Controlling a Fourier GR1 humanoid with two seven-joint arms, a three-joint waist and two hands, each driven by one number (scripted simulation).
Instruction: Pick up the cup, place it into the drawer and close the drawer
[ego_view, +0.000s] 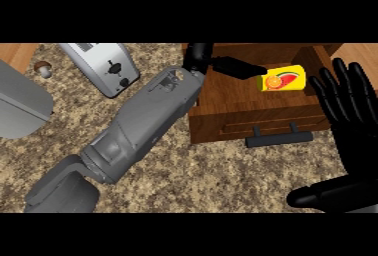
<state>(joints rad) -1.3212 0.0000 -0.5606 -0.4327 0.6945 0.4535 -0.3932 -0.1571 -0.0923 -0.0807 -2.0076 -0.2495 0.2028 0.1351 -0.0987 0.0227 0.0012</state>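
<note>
A toaster (102, 67) stands on the speckled counter (214, 180) at upper left, with a small mushroom (43, 66) beside it near the far-left edge and a grey rounded object (21, 105), not identifiable, against the left border. The wooden drawer (251, 107) is pulled open at upper centre-right, its dark handle (279, 138) facing the viewer. The left forearm runs diagonally from lower left across the counter to the drawer's left corner, crossing the space between toaster and drawer. The left hand (232, 66) reaches over the open drawer, fingers open, not holding the yellow cup (283, 80), which lies on its side in the drawer interior near its right wall. The right hand (343, 95) shows at the right edge, fingers spread and upright, just beside the drawer's right side. Counter in front of the drawer handle is unobstructed.
</note>
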